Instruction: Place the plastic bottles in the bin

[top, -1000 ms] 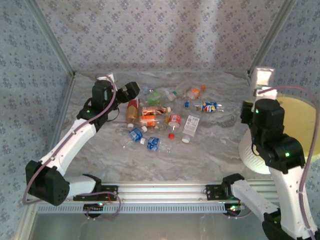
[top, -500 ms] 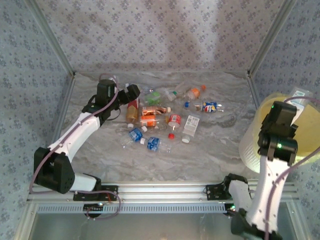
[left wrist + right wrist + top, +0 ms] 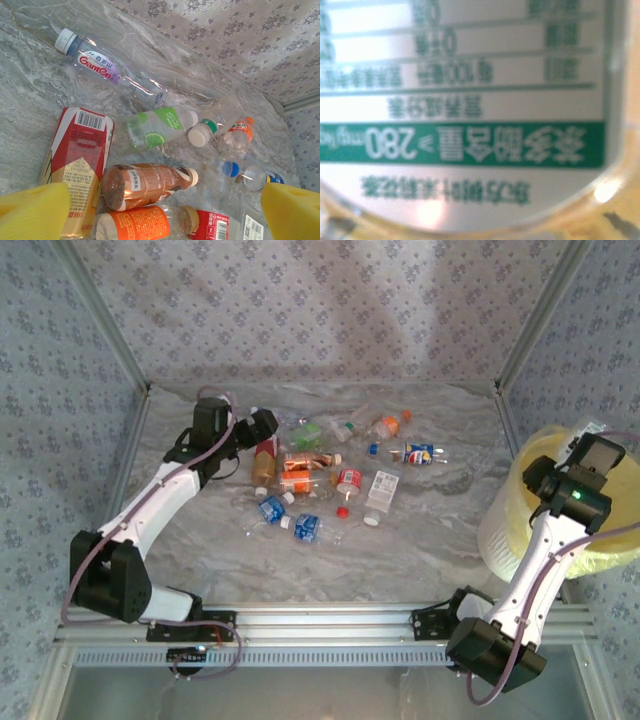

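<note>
Reaching over the bin [image 3: 500, 535], the right hand [image 3: 598, 452] clasps a bottle [image 3: 470, 140]; the left hand [image 3: 264, 424] hangs released.

The top camera looks down from high behind the arms [image 3: 150, 510] at the whole table [image 3: 420, 560]. The left wrist camera sits low, close to the bottles [image 3: 145, 182], facing the far edge; both views share that pile. The right wrist camera is very close to one bottle [image 3: 465, 100], its label blurry.
</note>
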